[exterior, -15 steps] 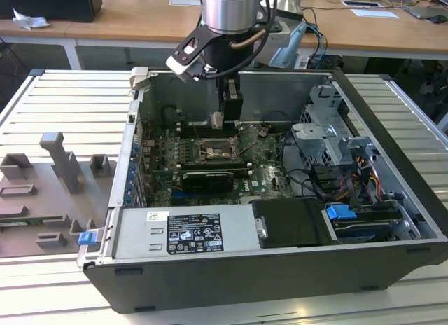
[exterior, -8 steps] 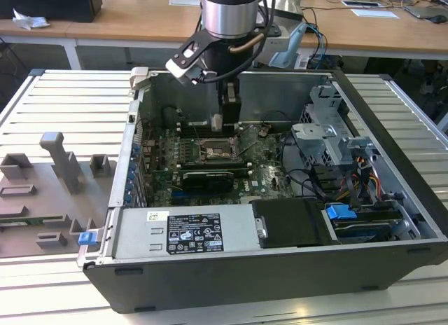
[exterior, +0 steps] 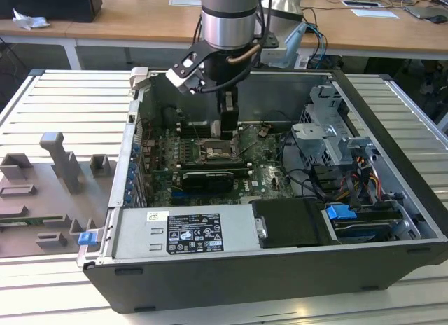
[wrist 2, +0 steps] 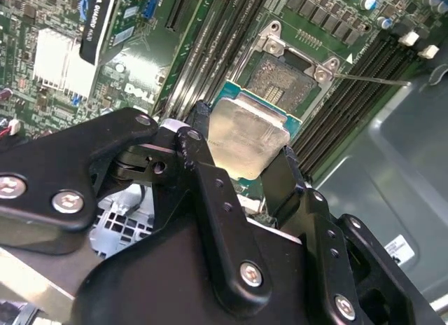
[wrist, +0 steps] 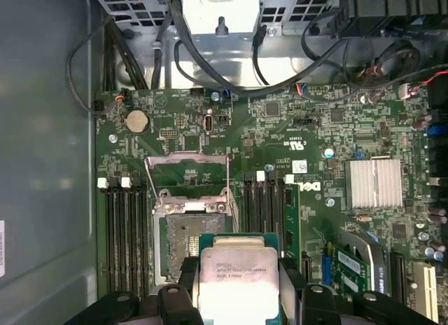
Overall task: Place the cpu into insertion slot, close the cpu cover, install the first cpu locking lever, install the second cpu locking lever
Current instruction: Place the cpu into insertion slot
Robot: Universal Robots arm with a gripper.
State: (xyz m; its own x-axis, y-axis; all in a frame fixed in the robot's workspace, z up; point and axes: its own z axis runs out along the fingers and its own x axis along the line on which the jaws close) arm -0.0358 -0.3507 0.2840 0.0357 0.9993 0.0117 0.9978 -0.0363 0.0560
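My gripper (wrist 2: 245, 148) is shut on the cpu (wrist 2: 245, 134), a flat silver-grey square held by two opposite edges between the black fingers (wrist 2: 201, 153). In the first wrist view the cpu (wrist: 238, 272) hangs above the green motherboard, partly overlapping one edge of the insertion slot (wrist: 183, 242). The slot is bare and dark. The cpu cover (wrist: 187, 172) stands flipped open beyond the slot. A thin locking lever (wrist 2: 371, 79) sticks out sideways from the slot (wrist 2: 283, 80). In the exterior view the gripper (exterior: 227, 122) hovers over the slot (exterior: 213, 151) inside the open computer case.
Memory slots (wrist: 126, 227) flank the socket on both sides. A long black card (exterior: 206, 179) lies near it, with a power supply (exterior: 185, 230) at the case front. A drive cage (exterior: 329, 136) and cables (wrist: 210, 66) stand nearby. A silver heatsink (wrist: 374, 183) sits on the board.
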